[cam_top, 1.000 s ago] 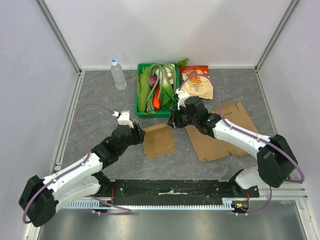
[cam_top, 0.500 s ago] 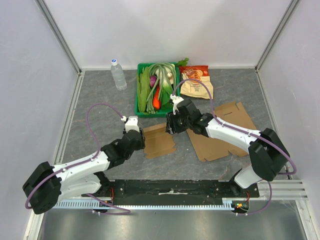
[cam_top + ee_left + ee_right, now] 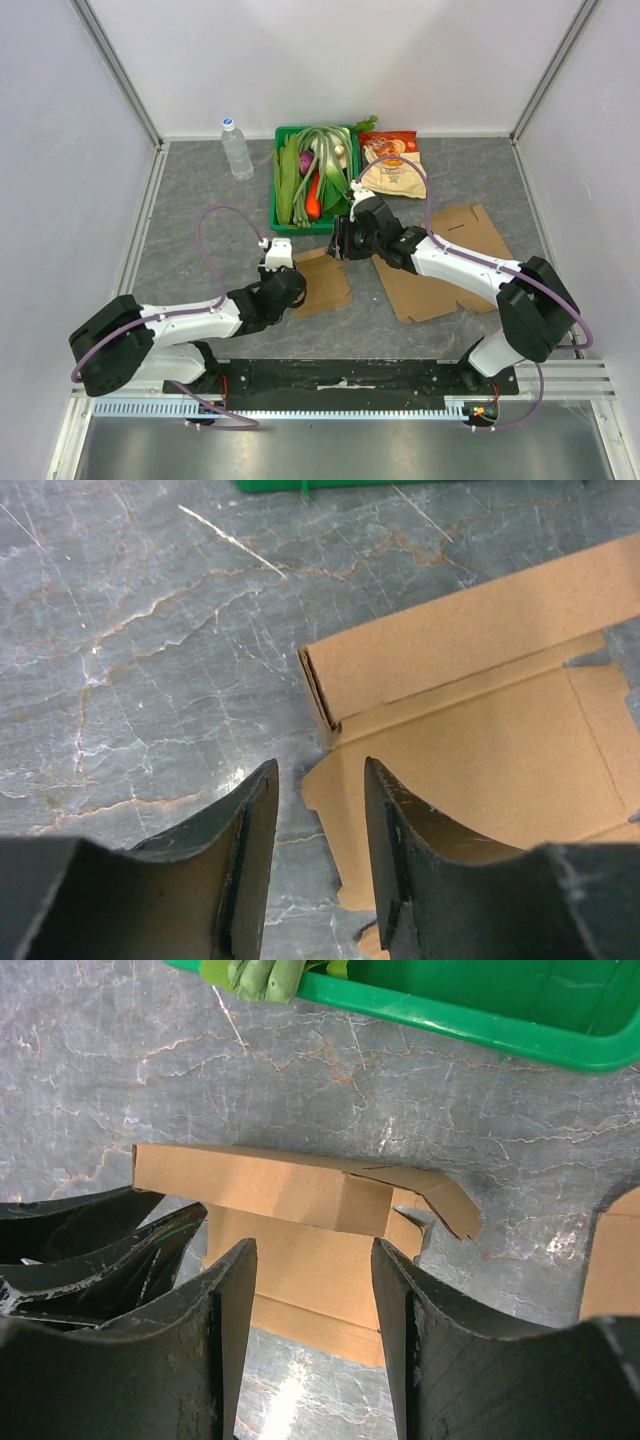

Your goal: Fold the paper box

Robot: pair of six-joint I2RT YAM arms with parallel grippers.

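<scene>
The box (image 3: 322, 283) lies half-folded on the worktop (image 3: 200, 190), between my two hands and just on the near side of the crate (image 3: 283, 215). My left hand (image 3: 296, 286) sits at the box's left edge and my right hand (image 3: 339, 248) at its far edge. Both are just beside it, and the left is clearly nearer. From the left wrist, the corner of the raised wall stands just ahead of the gap, and the flat panel runs off to the right. From the right wrist, that wall runs crosswise just ahead of my fingers (image 3: 225, 1350). Both hands are part spread and pinch nothing. I cannot tell whether a finger brushes the card.
</scene>
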